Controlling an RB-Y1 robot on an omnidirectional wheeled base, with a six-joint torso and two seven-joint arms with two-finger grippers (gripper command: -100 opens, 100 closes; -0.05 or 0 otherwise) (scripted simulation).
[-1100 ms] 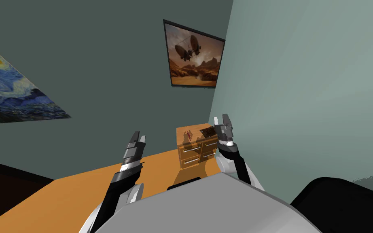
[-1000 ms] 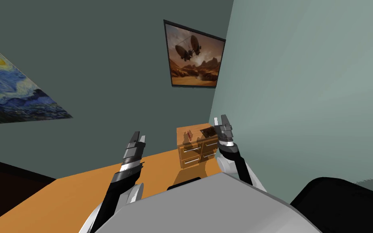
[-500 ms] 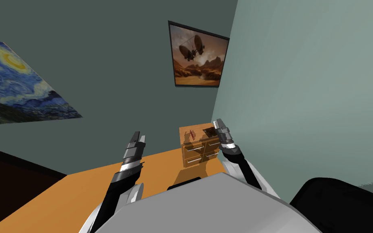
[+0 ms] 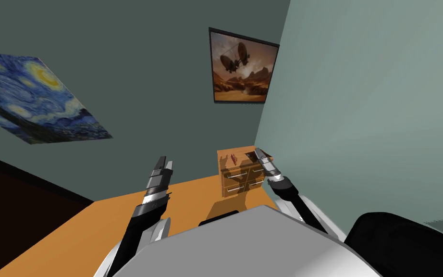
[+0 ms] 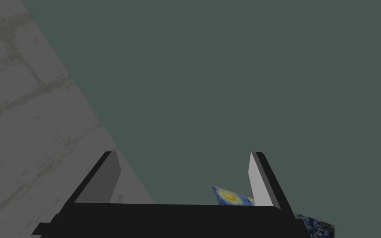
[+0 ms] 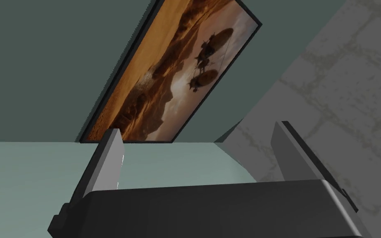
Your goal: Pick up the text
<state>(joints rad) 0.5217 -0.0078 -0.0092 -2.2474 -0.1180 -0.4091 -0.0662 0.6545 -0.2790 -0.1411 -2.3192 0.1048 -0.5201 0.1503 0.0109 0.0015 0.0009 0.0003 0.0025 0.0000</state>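
Observation:
A small wooden drawer cabinet (image 4: pixel 237 179) stands in the corner where the dark green wall meets the pale green one. On its top lie a small red item (image 4: pixel 233 157), which I take for the text, and a dark flat thing, partly hidden by my right gripper (image 4: pixel 260 154). That gripper hangs over the cabinet's right end, open and empty; its fingers (image 6: pixel 110 159) stand wide apart. My left gripper (image 4: pixel 164 163) is raised well left of the cabinet, also open (image 5: pixel 185 177), with nothing in it.
An orange floor (image 4: pixel 95 226) runs up to the cabinet. Two paintings hang on the dark wall, an airship scene (image 4: pixel 242 67) above the cabinet and a blue swirl one (image 4: pixel 38 106) to the left. A black rounded shape (image 4: pixel 408 240) sits low right, a black area (image 4: pixel 14 202) low left.
My head view has swung, so the walls and paintings slid rightward. My right gripper has tipped forward and lower over the cabinet's right end. The left arm has kept its pose.

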